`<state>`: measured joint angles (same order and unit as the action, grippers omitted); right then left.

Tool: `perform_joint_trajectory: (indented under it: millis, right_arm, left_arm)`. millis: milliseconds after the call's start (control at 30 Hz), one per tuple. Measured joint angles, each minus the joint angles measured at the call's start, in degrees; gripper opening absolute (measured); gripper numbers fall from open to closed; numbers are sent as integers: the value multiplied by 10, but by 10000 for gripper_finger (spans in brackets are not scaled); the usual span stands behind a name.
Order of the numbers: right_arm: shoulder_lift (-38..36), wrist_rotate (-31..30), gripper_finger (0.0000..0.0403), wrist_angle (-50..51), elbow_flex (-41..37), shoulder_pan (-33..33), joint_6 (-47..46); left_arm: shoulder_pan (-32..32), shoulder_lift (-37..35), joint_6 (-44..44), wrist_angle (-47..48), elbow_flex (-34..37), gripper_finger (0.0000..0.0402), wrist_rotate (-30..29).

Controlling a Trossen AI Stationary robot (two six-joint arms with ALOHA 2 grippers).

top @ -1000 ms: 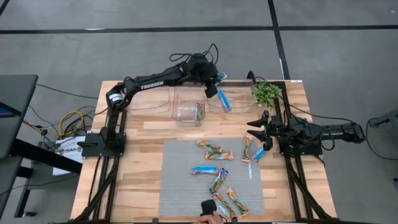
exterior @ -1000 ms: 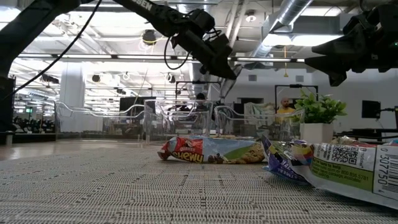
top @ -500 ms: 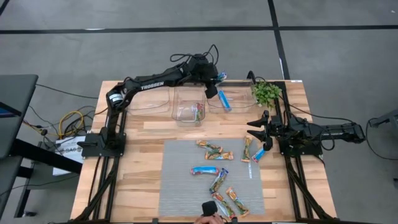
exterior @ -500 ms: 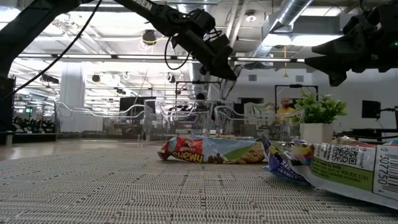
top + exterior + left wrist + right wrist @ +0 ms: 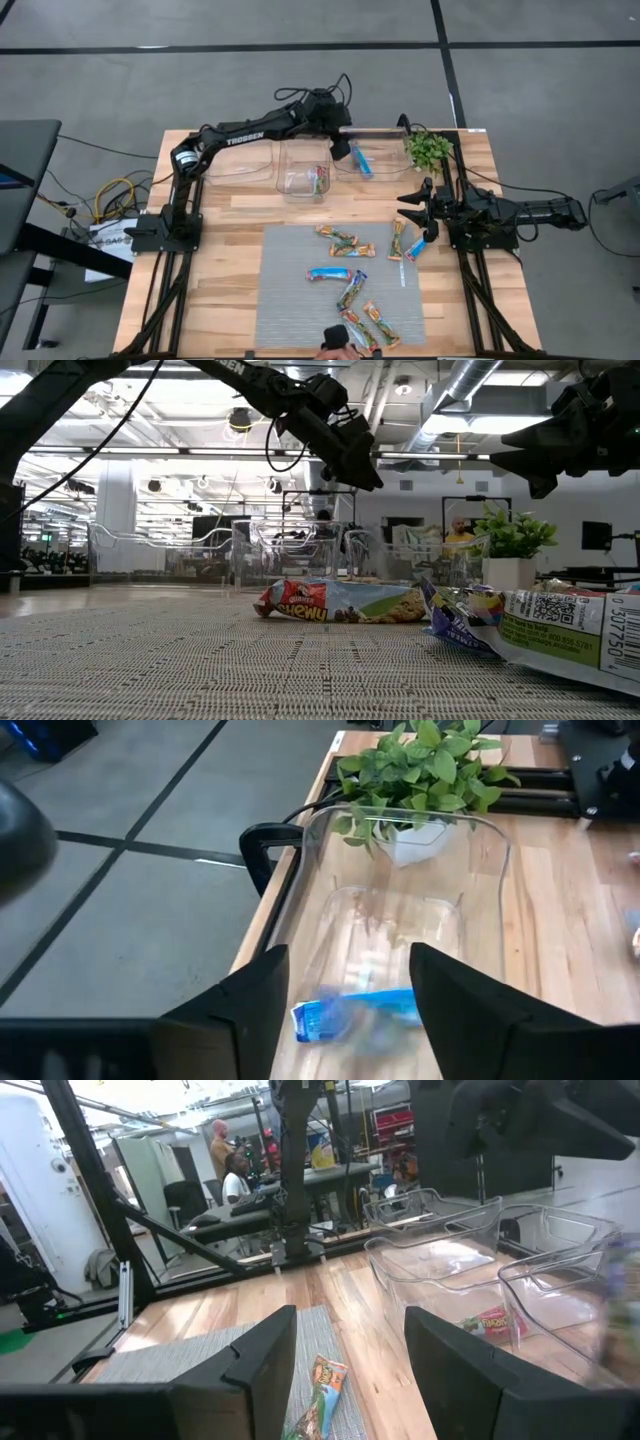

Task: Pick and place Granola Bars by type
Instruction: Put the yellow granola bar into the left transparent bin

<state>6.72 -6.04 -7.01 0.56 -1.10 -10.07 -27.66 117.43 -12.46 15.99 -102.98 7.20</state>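
Note:
My left gripper (image 5: 341, 143) (image 5: 350, 975) hangs open above the far right clear bin (image 5: 372, 163) (image 5: 480, 870), touching nothing. A blue bar (image 5: 352, 1014) shows blurred below its fingers, inside that bin, where blue wrapper (image 5: 360, 160) lies. The middle bin (image 5: 303, 170) holds a green and red bar (image 5: 319, 180). Several more granola bars lie on the grey mat (image 5: 290, 310), among them a blue one (image 5: 328, 273) and a green one (image 5: 398, 240). My right gripper (image 5: 406, 205) (image 5: 345, 1345) waits open above the table's right side, with nothing between its fingers.
A third clear bin (image 5: 238, 160) stands at the far left of the row. A small green plant (image 5: 428, 148) sits at the far right corner, close to the right bin. A dark object (image 5: 335, 334) shows at the mat's near edge.
My left gripper has opened above the far right bin and let go of the blue bar that it held. The bar has left the fingers and dropped into the bin. The arm itself has stayed where it was.

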Motion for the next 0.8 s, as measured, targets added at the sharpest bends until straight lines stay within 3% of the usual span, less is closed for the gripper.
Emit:
perform_joint_trajectory:
  millis: [333,633,800]
  right_arm:
    - [0,0,182,0,0,0,0]
    - [0,0,180,0,0,0,0]
    - [0,0,183,0,0,0,0]
  left_arm:
    - [10,0,36,13,0,206,6]
    - [61,-2,101,18,0,206,117]
    - [103,-8,85,41,0,206,172]
